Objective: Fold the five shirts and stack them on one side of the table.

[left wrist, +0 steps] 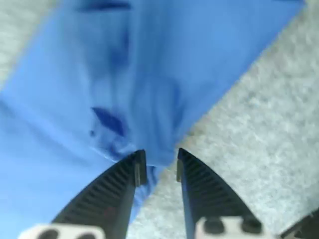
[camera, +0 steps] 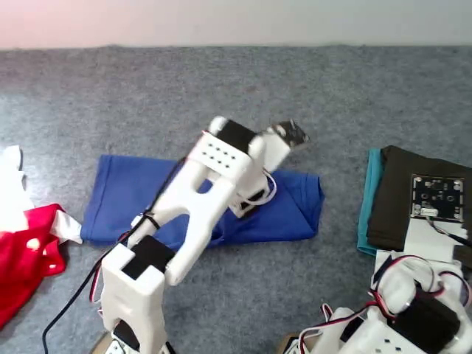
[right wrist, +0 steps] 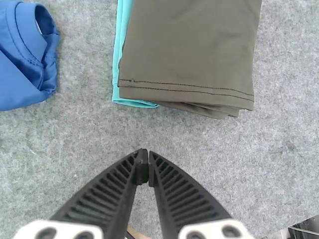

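A blue shirt [camera: 133, 192] lies partly folded across the middle of the grey table. My left gripper [camera: 289, 134] hovers above its front edge. In the left wrist view this gripper [left wrist: 159, 162] stands slightly open with nothing held, the blue shirt [left wrist: 124, 74] below it. A folded brown shirt [camera: 398, 192] rests on a teal shirt [camera: 369, 199] at the right edge. My right gripper [right wrist: 144, 167] is shut and empty over bare carpet, just short of the brown shirt [right wrist: 189, 45] and teal shirt [right wrist: 119, 59]. The blue shirt's collar [right wrist: 20, 59] lies off to one side of it.
A crumpled red shirt [camera: 26, 251] and a white shirt [camera: 11, 177] lie at the left edge. The right arm's base [camera: 413, 317] with its cables sits at the front right. The left arm's base [camera: 136, 295] stands at the front, left of centre. Grey carpet stretches behind the blue shirt.
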`<state>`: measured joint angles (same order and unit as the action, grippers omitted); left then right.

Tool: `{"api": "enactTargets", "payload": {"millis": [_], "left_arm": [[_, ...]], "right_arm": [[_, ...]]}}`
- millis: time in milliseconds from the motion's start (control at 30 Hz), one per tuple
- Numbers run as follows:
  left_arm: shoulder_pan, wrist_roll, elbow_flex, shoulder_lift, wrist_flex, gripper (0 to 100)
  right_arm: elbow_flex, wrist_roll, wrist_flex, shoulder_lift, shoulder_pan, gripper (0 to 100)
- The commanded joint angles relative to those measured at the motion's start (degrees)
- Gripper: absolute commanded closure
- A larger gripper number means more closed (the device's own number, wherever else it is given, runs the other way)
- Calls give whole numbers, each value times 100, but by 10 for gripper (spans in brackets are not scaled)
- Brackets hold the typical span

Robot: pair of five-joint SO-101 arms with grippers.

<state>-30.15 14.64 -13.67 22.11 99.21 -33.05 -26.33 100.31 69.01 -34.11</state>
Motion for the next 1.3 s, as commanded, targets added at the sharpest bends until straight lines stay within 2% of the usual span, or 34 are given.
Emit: {"api": "enactTargets", "payload": {"millis": [0, 233, 533, 700, 1167, 1267], "left_arm": [[88, -35, 400, -281, -290, 889], [791, -9, 1622, -273, -1336, 888], [844, -26, 1859, -290, -1415, 888], [844, -35, 1745, -343, -1240, 889], [879, -44, 224, -343, -440, 892], [888, -290, 31, -343, -237, 892]], "right_arm": [[167, -53, 136, -31, -48, 989], [167, -53, 163, -31, -48, 989], [167, -44, 163, -22, -48, 989], [167, -44, 180, 4, -48, 989], [167, -18, 180, 13, -48, 989], [158, -26, 180, 13, -48, 989]]}}
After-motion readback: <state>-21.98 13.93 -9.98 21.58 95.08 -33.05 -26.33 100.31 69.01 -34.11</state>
